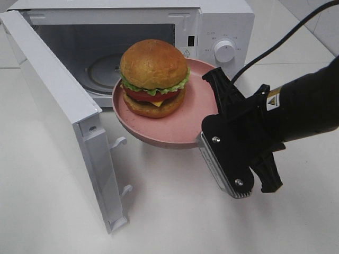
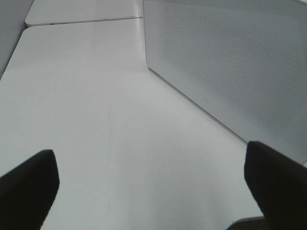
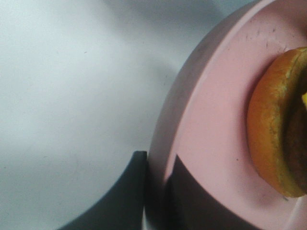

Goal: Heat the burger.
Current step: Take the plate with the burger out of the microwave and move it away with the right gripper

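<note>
Right gripper (image 1: 204,138) clamps the pink plate (image 1: 175,127) rim, raised before the open microwave (image 1: 212,32). Burger (image 1: 153,78) sits on it: glossy bun, lettuce, tomato, cheese, patty. Left gripper (image 2: 153,191) gapes wide, empty.

1. My right arm reaches in from the right of the exterior high view, its black wrist angled down and toward the middle.
2. My right claw (image 1: 204,124) is clamped on the rim of the pink plate (image 1: 175,129), one finger (image 3: 122,191) under it, the other on top.
3. My left claw (image 2: 153,191) hangs over the desk (image 2: 96,120), its fingers (image 2: 29,184) spread wide, holding nothing.
</note>
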Controlling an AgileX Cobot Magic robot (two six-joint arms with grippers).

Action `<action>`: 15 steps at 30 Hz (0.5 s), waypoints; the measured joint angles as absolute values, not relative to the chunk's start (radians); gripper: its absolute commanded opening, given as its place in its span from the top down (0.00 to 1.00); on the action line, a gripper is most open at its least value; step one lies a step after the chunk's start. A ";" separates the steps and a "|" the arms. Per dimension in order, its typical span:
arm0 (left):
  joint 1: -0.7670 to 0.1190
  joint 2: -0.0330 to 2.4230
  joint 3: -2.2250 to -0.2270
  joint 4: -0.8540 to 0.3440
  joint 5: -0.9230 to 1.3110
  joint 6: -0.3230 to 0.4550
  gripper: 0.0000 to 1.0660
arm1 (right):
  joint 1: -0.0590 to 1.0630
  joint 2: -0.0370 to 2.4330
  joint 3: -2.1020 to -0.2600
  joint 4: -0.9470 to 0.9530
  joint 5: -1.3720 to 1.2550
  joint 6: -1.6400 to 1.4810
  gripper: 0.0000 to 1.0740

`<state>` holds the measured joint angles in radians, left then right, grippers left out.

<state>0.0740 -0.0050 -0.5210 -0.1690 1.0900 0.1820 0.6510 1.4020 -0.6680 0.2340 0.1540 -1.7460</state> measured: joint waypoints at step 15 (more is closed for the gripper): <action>0.074 -0.005 -0.521 -0.169 1.090 0.182 0.08 | 0.651 1.185 -0.514 0.000 0.221 -1.432 1.00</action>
